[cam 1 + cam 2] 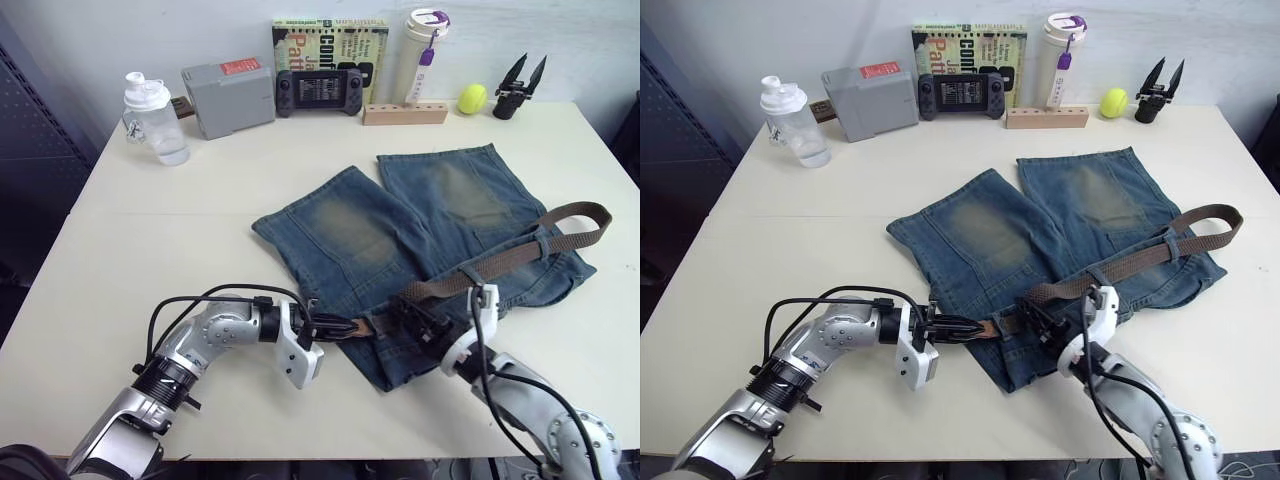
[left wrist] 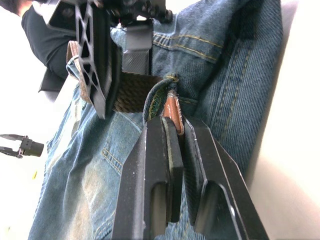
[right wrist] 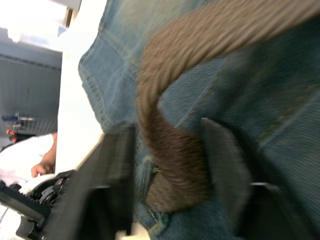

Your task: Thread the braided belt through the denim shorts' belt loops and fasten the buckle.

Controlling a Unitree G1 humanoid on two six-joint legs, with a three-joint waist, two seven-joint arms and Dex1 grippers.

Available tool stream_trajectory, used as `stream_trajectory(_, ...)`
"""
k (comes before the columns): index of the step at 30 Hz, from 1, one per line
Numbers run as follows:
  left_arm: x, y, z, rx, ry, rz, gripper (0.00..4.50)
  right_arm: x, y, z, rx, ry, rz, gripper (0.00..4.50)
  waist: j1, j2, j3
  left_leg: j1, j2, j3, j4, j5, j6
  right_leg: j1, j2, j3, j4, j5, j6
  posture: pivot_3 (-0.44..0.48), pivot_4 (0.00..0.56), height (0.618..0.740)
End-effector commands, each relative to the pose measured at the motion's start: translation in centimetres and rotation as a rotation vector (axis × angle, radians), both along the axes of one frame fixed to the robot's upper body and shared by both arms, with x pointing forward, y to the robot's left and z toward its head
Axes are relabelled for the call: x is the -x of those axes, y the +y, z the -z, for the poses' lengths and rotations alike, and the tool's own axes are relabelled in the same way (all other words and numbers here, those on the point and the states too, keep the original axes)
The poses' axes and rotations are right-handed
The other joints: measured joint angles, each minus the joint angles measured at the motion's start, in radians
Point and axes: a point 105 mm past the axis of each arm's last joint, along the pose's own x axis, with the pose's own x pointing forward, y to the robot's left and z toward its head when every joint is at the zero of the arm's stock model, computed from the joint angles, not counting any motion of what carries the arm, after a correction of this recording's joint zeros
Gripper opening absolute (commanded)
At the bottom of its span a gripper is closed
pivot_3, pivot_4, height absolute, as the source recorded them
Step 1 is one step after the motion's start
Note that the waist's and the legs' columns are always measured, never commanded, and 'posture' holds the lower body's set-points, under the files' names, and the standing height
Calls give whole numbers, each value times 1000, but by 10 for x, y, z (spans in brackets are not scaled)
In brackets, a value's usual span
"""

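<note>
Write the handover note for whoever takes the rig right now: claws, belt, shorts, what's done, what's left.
Left claw: shut on the reddish leather tip of the braided belt, just where it comes out of a belt loop at the near waistband.
Right claw: open, its fingers either side of the belt on the waistband, not clamping it.
Denim shorts: flat on the table, waistband toward the robot.
Done: the tip is through that one loop.
Left: a slack bend of the belt still curls loose off the shorts' right side. Pull it through, thread the remaining loops, fasten the buckle, which I can't locate.
</note>
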Motion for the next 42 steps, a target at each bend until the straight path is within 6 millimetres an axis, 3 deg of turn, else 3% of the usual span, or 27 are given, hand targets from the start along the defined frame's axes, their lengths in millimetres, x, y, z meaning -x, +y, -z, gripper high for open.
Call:
stream_trajectory(1,-1,5,0,-18,-4,-9,0,20,-12,-47,77,-193,-113,3791,1,0,0,0,0,0,0,0,0,0,0,0,0,0,0,0,150,731)
stream_trajectory(4,-2,5,-1,-9,-2,-13,0,27,-15,-43,256,-232,-176,3791,2,0,0,0,0,0,0,0,1,0,0,0,0,0,0,0,150,731)
stream_trajectory(5,-2,5,-1,-5,-1,-14,0,24,-20,-43,304,-245,-152,3354,2,0,0,0,1,0,0,0,1,0,0,0,0,0,0,0,150,731)
stream_trajectory(7,-2,5,-2,-1,-1,-14,0,22,-28,-36,401,-249,-142,2999,3,0,0,0,1,0,0,0,1,0,0,0,0,0,0,0,150,731)
stream_trajectory(9,-2,5,-2,3,-1,-14,0,22,-35,-26,506,-251,-144,2161,3,0,0,0,0,0,0,0,1,0,-1,0,0,0,0,0,150,731)
stream_trajectory(10,-2,5,-3,4,-1,-14,0,21,-39,-25,536,-265,-132,1448,3,0,0,0,-1,0,0,0,1,0,-1,0,-1,0,0,0,150,731)
stream_trajectory(11,-2,5,-3,6,0,-14,0,19,-43,-26,570,-293,-119,1297,3,-1,0,0,-1,0,0,0,1,0,-1,0,-1,0,0,0,150,731)
stream_trajectory(14,-2,6,-4,14,0,-17,0,12,-55,-29,651,-340,-80,25,4,0,0,0,-3,0,1,0,1,0,0,0,-1,0,0,0,150,731)
stream_trajectory(16,-2,7,-6,24,-1,-20,0,11,-64,-18,770,-327,-92,25,4,0,0,0,-3,0,1,0,1,0,0,0,-1,0,1,0,150,731)
stream_trajectory(21,-5,17,-15,74,-6,-61,0,16,-79,34,991,-159,-167,25,3,-1,0,0,-4,0,1,0,1,0,0,-1,-1,0,1,0,150,731)
stream_trajectory(24,-5,45,-19,81,-23,-116,0,18,-75,49,942,-78,-165,25,-1,-4,-2,1,-2,0,1,0,0,2,1,-1,-1,0,0,0,150,731)
stream_trajectory(29,1,95,-17,48,-35,-207,0,15,-66,49,906,-74,-164,25,-7,-11,-6,2,3,-1,1,-1,-1,3,2,-1,-2,0,0,0,150,731)
stream_trajectory(37,54,242,33,-267,164,-468,0,11,-51,46,865,-85,-176,25,-28,-11,-9,6,8,-1,-5,-3,-5,3,2,-9,-1,-4,-8,0,150,731)
stream_trajectory(40,60,287,35,-364,208,-624,0,10,-47,46,854,-87,-183,25,-31,-13,-11,17,9,5,-14,-3,-7,6,3,-10,1,-6,-12,0,150,731)
stream_trajectory(42,61,303,34,-413,216,-682,0,8,-46,47,851,-86,-185,25,-31,-13,-12,20,11,7,-17,-3,-7,5,3,-11,3,-7,-14,0,150,731)
